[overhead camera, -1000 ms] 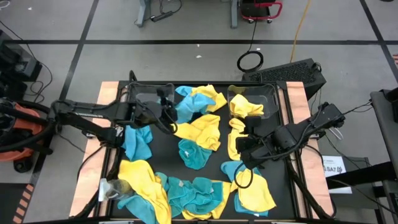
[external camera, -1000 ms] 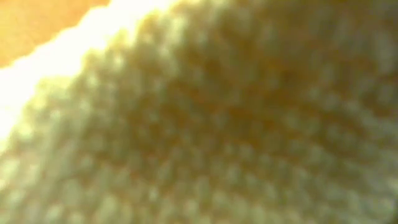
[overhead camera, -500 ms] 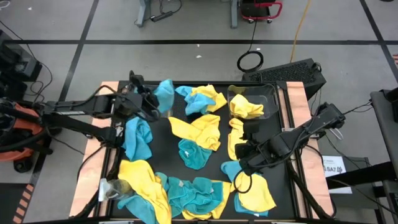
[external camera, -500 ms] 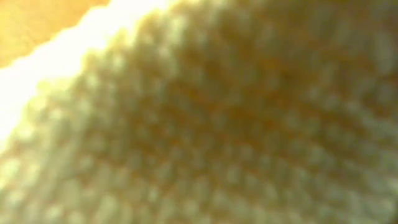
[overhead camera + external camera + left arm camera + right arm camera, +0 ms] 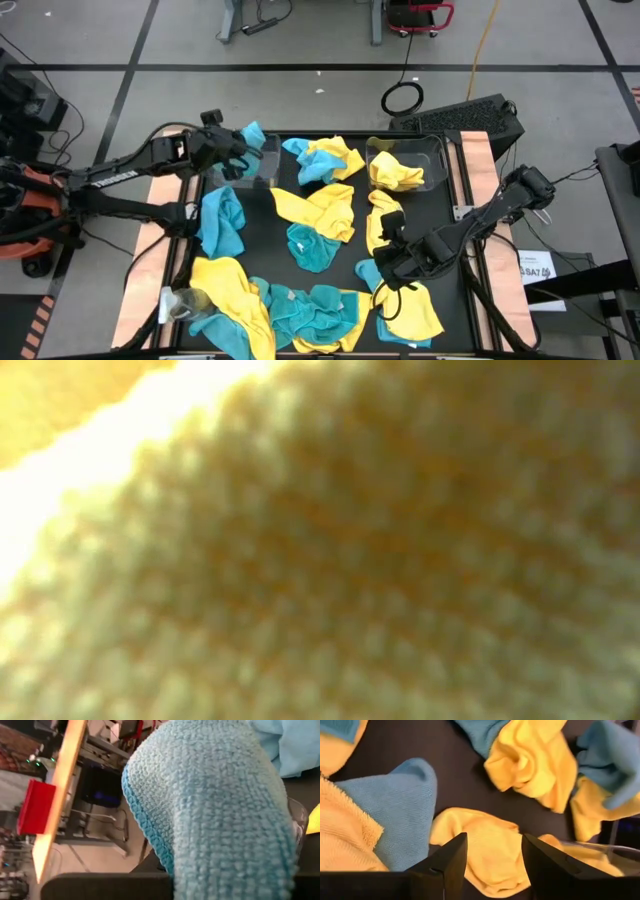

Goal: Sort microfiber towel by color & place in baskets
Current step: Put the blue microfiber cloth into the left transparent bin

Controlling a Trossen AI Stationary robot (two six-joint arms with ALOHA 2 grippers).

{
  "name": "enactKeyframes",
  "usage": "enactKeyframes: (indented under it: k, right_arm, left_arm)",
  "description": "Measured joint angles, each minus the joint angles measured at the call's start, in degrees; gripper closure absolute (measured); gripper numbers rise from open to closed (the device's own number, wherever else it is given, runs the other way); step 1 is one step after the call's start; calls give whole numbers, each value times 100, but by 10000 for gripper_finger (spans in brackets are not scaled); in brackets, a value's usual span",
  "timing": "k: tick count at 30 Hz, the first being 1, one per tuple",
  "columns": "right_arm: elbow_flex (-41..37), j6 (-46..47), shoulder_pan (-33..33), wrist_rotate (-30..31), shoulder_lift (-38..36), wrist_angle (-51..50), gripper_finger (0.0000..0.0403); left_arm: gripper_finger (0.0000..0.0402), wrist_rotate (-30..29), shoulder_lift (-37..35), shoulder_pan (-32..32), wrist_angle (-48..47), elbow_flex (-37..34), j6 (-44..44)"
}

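Black table (image 5: 262, 228) is littered with yellow and teal towels, grey floor and cables around it. Left gripper (image 5: 238, 148) is clamped on a teal towel (image 5: 252, 135) by the far-left basket (image 5: 263, 157); right gripper (image 5: 388, 262) hovers spread over yellow ones. Low view's smothered by yellow cloth (image 5: 340, 560).

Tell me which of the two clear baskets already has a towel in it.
The right-hand basket at the table's far edge: a yellow towel lies inside. The left basket looks empty; the left tool holds a teal towel beside it.
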Motion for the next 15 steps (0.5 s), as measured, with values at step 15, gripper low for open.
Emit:
enactKeyframes:
  k: [15]
  right_arm:
    - [-1040, 25, 21, -474, 2, 1557, 222]
  left_arm:
    - [390, 1257, 1214, 932, -182, -2, -151]
